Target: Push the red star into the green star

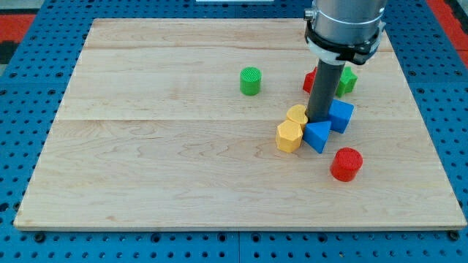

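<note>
The red star (310, 80) lies at the view's upper right, mostly hidden behind the dark rod. The green star (347, 79) lies just right of the rod, also partly hidden. The two stars sit close together, with the rod in front of the gap between them. My tip (317, 118) rests on the board just below the stars, at the top of a cluster of blocks, touching or nearly touching the blue triangle (317, 136).
A blue cube (340, 115) sits right of the tip. Two yellow blocks (289, 135) (297, 114) sit left of it. A red cylinder (346, 164) lies below the cluster. A green cylinder (250, 80) stands to the left. The wooden board (146, 146) has blue pegboard around it.
</note>
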Available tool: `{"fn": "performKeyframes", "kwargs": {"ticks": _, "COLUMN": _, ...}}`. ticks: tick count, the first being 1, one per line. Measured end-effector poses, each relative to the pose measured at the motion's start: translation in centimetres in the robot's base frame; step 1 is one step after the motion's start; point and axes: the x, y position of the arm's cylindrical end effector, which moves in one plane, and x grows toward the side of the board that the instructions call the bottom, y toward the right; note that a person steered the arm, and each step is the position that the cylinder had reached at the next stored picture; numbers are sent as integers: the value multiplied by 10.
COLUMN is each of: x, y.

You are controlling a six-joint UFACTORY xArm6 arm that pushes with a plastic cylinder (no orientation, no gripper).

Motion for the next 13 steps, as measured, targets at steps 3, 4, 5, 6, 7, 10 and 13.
{"fn": "performKeyframes", "kwargs": {"ticks": 3, "x": 36, "y": 76}}
{"fn": "performKeyframes", "kwargs": {"ticks": 4, "x": 22, "y": 123}}
{"fn": "performKeyframes", "kwargs": {"ticks": 5, "x": -9, "y": 147}}
{"fn": "performKeyframes", "kwargs": {"ticks": 6, "x": -27, "y": 97}}
{"fn": "performKeyframes", "kwargs": {"ticks": 7, "x": 3, "y": 43}}
{"fn": "performKeyframes", "kwargs": {"ticks": 10, "x": -111, "y": 161}}
{"fn": "performKeyframes", "kwargs": {"ticks": 13, "x": -58, "y": 55}}
